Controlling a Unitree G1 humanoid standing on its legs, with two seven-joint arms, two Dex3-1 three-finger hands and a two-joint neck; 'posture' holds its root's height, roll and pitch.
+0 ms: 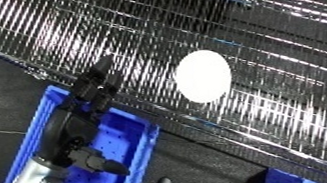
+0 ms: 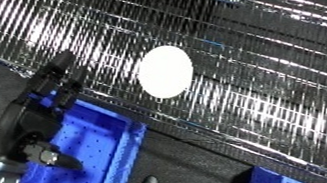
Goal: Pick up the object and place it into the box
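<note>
One white oval disc lies on the shiny ribbed surface near the middle of the frame, and we see our left hand to its lower left, apart from it. Its long axis runs nearly up and down the frame, tipped slightly right at the top. The hand reaches up over the blue bin at lower left with fingers fairly straight, holding nothing.

A shiny ribbed metal surface above a dark floor
</note>
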